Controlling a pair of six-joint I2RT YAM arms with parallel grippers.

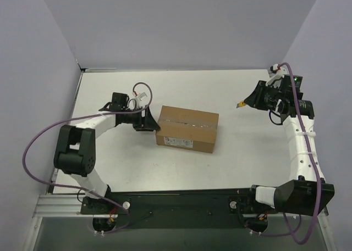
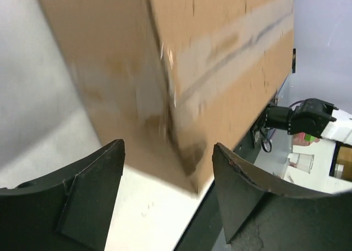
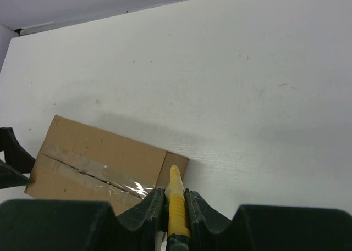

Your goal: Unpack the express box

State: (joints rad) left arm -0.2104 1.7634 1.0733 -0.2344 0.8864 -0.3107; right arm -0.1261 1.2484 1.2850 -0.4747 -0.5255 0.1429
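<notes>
The express box (image 1: 187,129) is a brown carton taped along its centre seam and lies closed in the middle of the table. My left gripper (image 1: 149,121) is open right at the box's left end, its fingers on either side of the near left corner; the box (image 2: 181,70) fills the left wrist view. My right gripper (image 1: 248,101) is shut on a yellow utility knife (image 3: 177,204) and is held above the table to the right of the box, the knife tip (image 1: 240,104) pointing left. The box also shows in the right wrist view (image 3: 104,166).
The white table (image 1: 110,163) is walled by grey panels at back and sides. A black rail (image 1: 181,201) runs along the near edge between the arm bases. The left arm's cable (image 1: 38,146) loops out to the left.
</notes>
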